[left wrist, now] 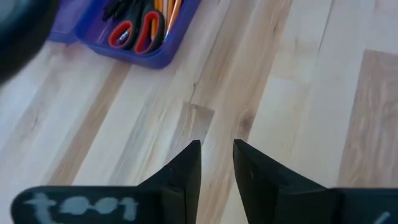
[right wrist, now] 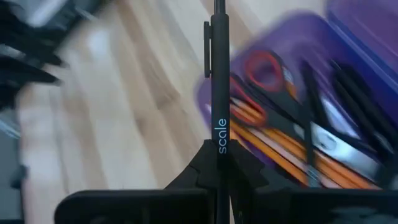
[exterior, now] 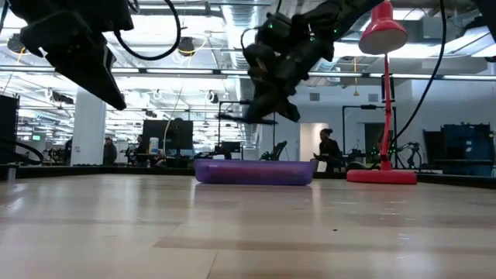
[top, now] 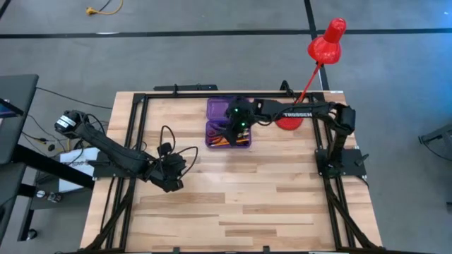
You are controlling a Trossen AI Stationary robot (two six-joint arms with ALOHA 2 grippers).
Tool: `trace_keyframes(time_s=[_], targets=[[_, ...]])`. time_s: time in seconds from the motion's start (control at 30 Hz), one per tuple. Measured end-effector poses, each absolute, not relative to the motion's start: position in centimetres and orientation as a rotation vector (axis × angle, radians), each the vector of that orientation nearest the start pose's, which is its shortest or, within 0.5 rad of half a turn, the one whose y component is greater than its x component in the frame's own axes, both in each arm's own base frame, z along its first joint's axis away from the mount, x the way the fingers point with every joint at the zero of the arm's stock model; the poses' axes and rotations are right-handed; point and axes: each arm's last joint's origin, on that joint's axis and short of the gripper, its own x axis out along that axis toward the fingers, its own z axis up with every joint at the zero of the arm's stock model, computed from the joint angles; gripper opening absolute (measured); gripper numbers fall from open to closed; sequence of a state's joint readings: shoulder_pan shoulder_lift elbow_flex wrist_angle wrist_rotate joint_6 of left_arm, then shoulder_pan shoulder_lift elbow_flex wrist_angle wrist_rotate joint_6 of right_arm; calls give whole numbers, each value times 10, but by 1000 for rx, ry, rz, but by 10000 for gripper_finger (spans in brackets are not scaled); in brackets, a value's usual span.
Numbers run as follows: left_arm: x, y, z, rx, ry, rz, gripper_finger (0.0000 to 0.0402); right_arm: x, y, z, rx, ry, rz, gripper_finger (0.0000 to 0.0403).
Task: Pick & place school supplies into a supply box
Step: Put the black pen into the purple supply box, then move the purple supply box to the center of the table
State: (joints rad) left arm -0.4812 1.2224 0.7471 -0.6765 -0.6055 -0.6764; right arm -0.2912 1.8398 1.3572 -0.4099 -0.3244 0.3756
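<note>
The right gripper [right wrist: 219, 163] is poised above the supply box [top: 227, 123], its fingers pinched on a black pen [right wrist: 218, 81] marked with lettering, the pen projecting forward past the fingertips and over the box's near edge; the pen is not yet released. The box lies open at the far side of the tabletop [top: 233, 204], just beside the base of a red desk lamp [top: 326, 44]; inside it are red-handled scissors [left wrist: 135, 34], several orange pencils [right wrist: 292, 152] and further dark pens or markers; whether a ruler is among them cannot be told. No loose supplies are visible on the tabletop in the high view; in my judgement the task is near its end, with the held pen the last item seen outside the box, and lowering and releasing it the step remaining; whether the lid is to be closed cannot be judged. The left gripper [left wrist: 216, 163] waits over bare wood at the left side, well apart from the box, fingers slightly parted and holding nothing. The surface is pale wooden planking within a dark frame; beyond it the low view shows an open workshop with ceiling lights, equipment and a person seated in the distance.
</note>
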Motion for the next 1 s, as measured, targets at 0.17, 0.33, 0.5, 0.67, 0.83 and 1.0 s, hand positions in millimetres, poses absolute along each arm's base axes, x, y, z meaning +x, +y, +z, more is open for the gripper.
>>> trace_keyframes(time_s=[0.17,0.33,0.5,0.67,0.83,1.0], targets=[[195,-84,209,-29,880,429,83,373,-117,221,591,890,-154,0],[195,-84,209,-27,875,436,83,367,-127,219,593,916,-181,0],[195,-84,209,-28,874,437,83,365,-130,218,585,931,-194,2],[195,-84,209,-29,874,438,83,360,-131,215,542,984,-310,42],[195,-84,209,-31,872,439,83,358,-132,214,526,1003,-339,96],[195,-84,209,-35,871,440,83,359,-131,214,508,1005,-325,132]])
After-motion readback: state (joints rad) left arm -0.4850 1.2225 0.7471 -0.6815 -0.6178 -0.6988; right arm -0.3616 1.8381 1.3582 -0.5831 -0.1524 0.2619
